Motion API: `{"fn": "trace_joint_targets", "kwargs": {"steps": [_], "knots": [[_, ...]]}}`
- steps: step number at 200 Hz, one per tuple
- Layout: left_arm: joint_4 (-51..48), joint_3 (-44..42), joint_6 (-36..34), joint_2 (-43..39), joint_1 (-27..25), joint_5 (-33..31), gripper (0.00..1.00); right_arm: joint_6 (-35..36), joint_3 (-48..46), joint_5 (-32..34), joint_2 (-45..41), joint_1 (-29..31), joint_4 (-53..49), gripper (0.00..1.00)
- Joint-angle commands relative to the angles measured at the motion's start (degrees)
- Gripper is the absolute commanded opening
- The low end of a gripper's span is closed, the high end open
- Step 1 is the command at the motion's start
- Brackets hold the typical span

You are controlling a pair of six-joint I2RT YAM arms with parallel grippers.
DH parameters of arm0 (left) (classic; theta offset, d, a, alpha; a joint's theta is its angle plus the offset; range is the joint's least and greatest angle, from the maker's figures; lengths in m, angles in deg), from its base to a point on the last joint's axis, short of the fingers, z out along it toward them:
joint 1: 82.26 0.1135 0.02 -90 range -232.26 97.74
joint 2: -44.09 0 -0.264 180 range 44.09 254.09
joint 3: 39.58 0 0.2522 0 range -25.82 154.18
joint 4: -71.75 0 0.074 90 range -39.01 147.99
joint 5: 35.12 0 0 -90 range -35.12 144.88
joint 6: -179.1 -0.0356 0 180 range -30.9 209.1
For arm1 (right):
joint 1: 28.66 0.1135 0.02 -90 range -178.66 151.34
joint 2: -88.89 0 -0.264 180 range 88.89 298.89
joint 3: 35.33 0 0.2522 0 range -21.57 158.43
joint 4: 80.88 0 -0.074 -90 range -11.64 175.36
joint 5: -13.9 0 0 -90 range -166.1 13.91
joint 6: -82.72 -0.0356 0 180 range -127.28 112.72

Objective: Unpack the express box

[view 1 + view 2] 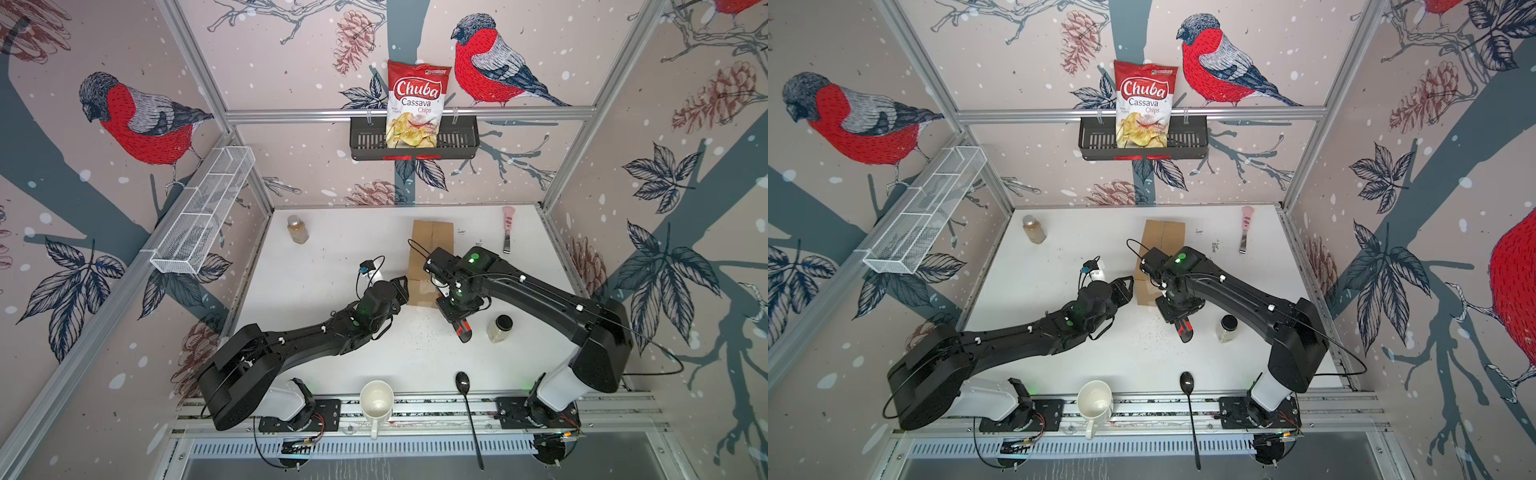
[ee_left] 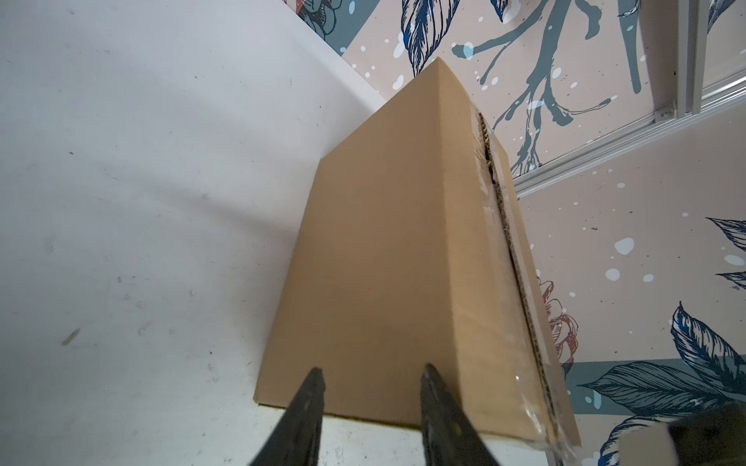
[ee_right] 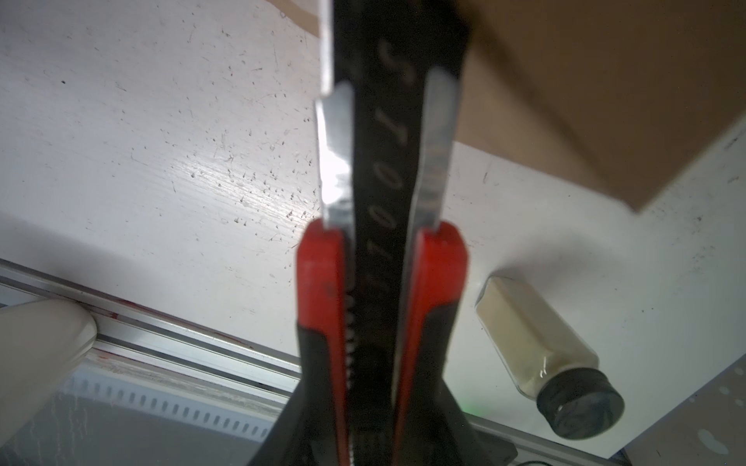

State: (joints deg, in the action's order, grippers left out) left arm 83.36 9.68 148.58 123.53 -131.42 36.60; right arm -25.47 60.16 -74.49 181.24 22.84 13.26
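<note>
The table (image 1: 332,257) is white and scuffed, closed in by walls papered with red birds and pine cones on an aluminium frame. A black basket (image 1: 361,141) on the back wall holds a chips bag (image 1: 417,104), and a wire rack (image 1: 203,216) hangs on the left wall. A bottle (image 1: 298,228) stands at the back left and a pink-handled tool (image 1: 508,228) lies at the back right. A jar (image 1: 500,328) stands near the right arm. A mug (image 1: 376,401) and a spoon (image 1: 467,403) lie at the front edge.

The box (image 1: 430,241) lies mid-table, flaps closed, with clear tape over its seam.

The left gripper (image 2: 371,375) is at the box's left side near its front corner, fingers moderately parted with nothing between them. Whether they touch the cardboard I cannot tell.

The right gripper (image 1: 453,316) is clamped on a red-and-black knife (image 3: 383,282) at the box's front end. The handle points toward the front edge. The blade end is out of view.
</note>
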Motion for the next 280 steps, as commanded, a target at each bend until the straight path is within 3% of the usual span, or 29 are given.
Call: {"fn": "trace_joint_targets", "kwargs": {"steps": [1,114,196,231,280], "knots": [[4.52,0.75,-1.56,0.28,-0.05,2.86,0.41,3.93,0.44,-4.86,0.11,0.86,2.79,0.02],[5.79,-1.86,-1.1,-2.91,-0.05,1.32,0.43,2.78,1.15,-4.35,0.23,-0.7,2.04,0.02],[8.45,-4.43,-3.56,-3.44,-1.28,7.05,0.46,1.56,3.23,-2.76,2.03,-2.18,0.9,0.02],[10.02,-3.55,-7.48,-0.89,-1.19,10.03,0.46,1.38,4.55,-2.02,2.45,-2.0,-0.37,0.02],[12.9,-2.03,-7.38,3.58,-1.19,11.86,0.45,1.77,4.84,-1.87,2.7,-1.03,-1.01,0.02]]}}
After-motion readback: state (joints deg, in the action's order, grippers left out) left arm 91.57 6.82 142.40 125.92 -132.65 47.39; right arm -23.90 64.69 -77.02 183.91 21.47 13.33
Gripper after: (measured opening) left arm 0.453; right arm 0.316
